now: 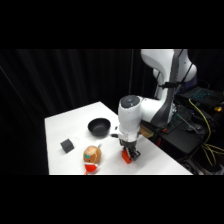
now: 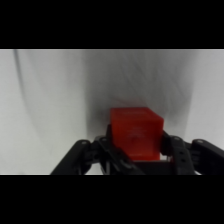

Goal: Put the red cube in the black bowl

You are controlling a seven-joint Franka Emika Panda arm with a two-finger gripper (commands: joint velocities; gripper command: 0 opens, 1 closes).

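Side view, from left to right: a dark grey cube (image 1: 67,145) sits well to the left of the gripper (image 1: 130,155), an egg-shaped toy (image 1: 92,157) stands nearer on the same side, and the black bowl (image 1: 99,127) lies just behind and left of it. At the gripper itself, low on the white table (image 1: 60,125), the red cube (image 1: 127,157) sits between the fingers. Wrist view shows the cube (image 2: 136,133) with a black finger (image 2: 167,146) pressed on each side, closed on it

Small bright red-orange cube (image 2: 136,134) sits between the black two-finger gripper (image 2: 136,150), one finger (image 2: 107,142) on each side of it, its base on the plain white table (image 2: 45,110), shadow behind.
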